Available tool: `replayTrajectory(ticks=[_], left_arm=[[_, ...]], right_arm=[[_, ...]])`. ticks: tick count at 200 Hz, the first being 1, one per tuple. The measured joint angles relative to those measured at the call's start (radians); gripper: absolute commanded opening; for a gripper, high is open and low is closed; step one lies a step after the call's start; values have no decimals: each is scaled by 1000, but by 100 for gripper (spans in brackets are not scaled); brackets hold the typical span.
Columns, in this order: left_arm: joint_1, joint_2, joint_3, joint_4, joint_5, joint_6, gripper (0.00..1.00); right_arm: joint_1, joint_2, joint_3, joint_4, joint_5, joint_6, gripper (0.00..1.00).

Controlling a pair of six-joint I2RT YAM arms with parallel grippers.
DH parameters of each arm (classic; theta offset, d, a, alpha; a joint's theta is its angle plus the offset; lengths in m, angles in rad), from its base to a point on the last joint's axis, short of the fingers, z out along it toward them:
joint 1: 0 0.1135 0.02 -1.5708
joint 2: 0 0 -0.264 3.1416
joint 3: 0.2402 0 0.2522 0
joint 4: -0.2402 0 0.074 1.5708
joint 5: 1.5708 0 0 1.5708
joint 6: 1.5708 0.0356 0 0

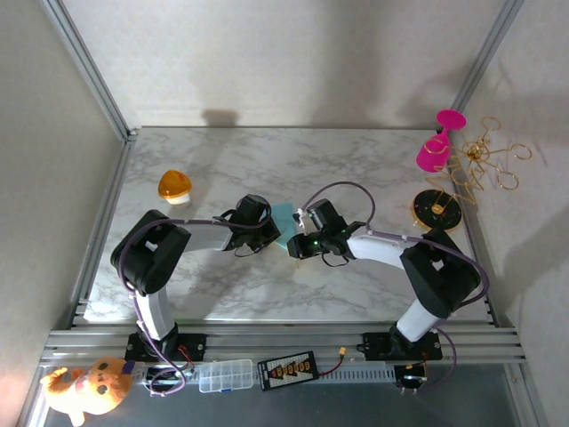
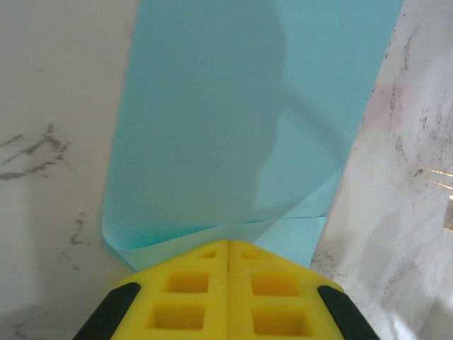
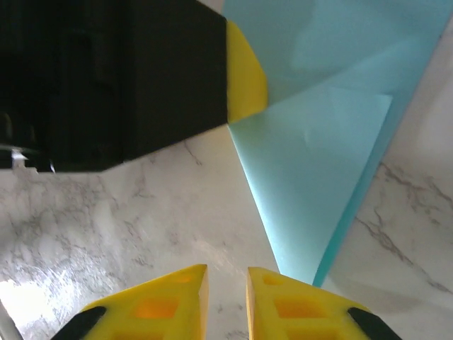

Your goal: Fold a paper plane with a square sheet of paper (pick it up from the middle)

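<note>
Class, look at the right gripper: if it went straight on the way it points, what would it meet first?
Probably the paper: its folded point lies on the table just ahead of one finger of the right gripper. Depth is unclear, so the fingers might pass above it.

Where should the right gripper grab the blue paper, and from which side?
Probably the narrow pointed end of the paper, the part nearest the right gripper. Come at it from that tip, low along the table: the folded layers taper to a thin point there, and the left gripper, shut, sits at the left edge.
</note>
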Motion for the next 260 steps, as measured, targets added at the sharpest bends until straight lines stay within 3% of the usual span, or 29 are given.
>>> replayTrajectory(ticks=[62,128,177,218,260], left_arm=[[0,1,4,-6,0,0,5],[-3,1,18,-28,0,32,9],[-3,-12,50,-43,-8,110,18],[-10,-105,36,-9,-23,156,10],[-50,-102,-3,18,-20,157,5]], right_arm=[[0,93,64,-2,3,51,7],[0,164,85,-18,37,75,6],[-5,164,85,-21,40,93,5],[-22,165,85,-21,36,101,4],[-23,167,85,-20,33,104,4]])
